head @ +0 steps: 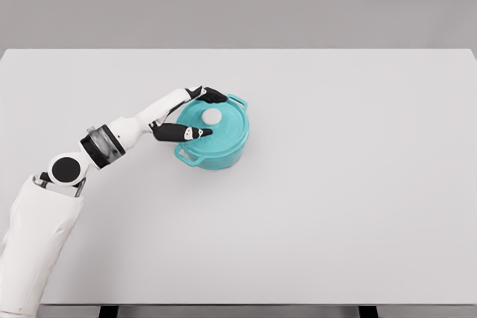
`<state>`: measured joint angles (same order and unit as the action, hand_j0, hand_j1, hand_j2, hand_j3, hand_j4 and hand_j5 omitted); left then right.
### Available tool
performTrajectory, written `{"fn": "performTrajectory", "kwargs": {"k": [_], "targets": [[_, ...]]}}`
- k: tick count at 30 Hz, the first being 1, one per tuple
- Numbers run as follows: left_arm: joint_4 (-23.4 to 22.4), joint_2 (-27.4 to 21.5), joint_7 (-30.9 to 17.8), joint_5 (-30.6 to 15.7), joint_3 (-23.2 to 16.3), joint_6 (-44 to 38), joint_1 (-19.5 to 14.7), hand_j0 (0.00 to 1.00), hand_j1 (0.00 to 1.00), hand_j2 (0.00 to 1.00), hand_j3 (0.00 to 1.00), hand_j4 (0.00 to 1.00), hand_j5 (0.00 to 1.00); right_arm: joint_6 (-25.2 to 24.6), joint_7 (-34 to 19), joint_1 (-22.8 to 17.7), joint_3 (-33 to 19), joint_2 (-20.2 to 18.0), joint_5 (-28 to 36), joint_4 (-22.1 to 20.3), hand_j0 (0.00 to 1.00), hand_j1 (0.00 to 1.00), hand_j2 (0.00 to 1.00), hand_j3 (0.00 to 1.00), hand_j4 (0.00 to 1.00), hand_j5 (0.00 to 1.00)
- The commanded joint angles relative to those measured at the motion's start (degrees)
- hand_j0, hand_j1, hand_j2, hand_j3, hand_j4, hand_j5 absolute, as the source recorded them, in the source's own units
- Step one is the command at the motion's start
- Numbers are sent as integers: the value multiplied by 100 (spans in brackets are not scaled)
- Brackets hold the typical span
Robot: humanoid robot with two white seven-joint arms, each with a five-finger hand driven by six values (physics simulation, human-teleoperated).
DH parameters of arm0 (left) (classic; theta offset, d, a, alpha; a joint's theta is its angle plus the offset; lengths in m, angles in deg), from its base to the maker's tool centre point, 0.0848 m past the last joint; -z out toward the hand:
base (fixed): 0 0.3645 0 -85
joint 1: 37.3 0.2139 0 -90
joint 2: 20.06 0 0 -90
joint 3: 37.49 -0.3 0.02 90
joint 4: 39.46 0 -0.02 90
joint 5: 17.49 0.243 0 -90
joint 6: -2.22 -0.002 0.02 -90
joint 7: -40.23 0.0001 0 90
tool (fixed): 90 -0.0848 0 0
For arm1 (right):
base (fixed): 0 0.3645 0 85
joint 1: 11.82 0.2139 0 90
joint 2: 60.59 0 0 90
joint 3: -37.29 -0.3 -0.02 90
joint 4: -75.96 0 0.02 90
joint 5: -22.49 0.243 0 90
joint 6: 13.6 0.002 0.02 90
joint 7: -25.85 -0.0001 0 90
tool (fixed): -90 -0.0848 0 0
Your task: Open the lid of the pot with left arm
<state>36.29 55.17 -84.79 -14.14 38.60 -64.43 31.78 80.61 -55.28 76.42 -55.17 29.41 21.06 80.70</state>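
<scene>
Teal pot [217, 139] on white table [358, 184], left of centre, upright, two side handles visible. Lid [215, 118] on pot, closed; white knob [212, 116] on top. Contents hidden under lid. Left hand [192, 114] over lid's left side, fingers [212, 95] spread either side of knob, not closed on it; holds nothing. Contact with lid unclear.

Bare simulated test bench: plain white table [335, 206] against a featureless grey backdrop.
</scene>
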Motion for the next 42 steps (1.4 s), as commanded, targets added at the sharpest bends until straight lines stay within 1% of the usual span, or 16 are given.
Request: {"fn": "performTrajectory", "kwargs": {"k": [1,3,11,19,24,28,30,33,35,38,42], "targets": [[-16,36,2,-36,2,-6,-9,73,73,73,73,73,73,1,0,0,0,0,3,1,100,100,100,100,100,100],[-104,53,2,-36,2,-6,-26,73,73,73,73,73,73,1,0,0,0,0,3,1,100,100,100,100,100,100],[-201,62,2,-28,-6,3,-88,73,73,73,73,73,73,1,0,0,0,0,3,1,100,100,100,100,100,100],[-298,97,2,-10,-6,241,-88,73,73,73,73,73,73,1,0,0,0,0,3,1,100,100,100,100,100,100],[-307,97,2,-1,-15,241,-88,73,73,73,73,73,73,1,0,0,0,0,3,1,100,100,100,100,100,100],[-403,97,2,43,-15,346,-88,73,73,73,73,73,73,1,0,0,0,0,3,1,100,100,100,100,100,100],[-491,97,2,60,-15,443,-149,73,73,73,73,73,73,1,0,0,0,0,3,1,100,100,100,100,100,100],[-500,97,2,60,-15,443,-158,73,73,73,73,73,73,1,0,0,0,0,3,1,100,100,100,100,100,100],[-491,97,2,60,-15,452,-158,70,70,70,70,70,70,1,0,0,0,0,3,1,100,100,100,100,100,100],[-500,106,2,60,-15,452,-158,70,70,70,70,70,70,1,0,0,0,0,3,1,100,100,100,100,100,100],[-518,106,2,60,-15,452,-158,66,66,66,66,66,66,1,0,0,0,0,3,1,100,100,100,100,100,100]]}}
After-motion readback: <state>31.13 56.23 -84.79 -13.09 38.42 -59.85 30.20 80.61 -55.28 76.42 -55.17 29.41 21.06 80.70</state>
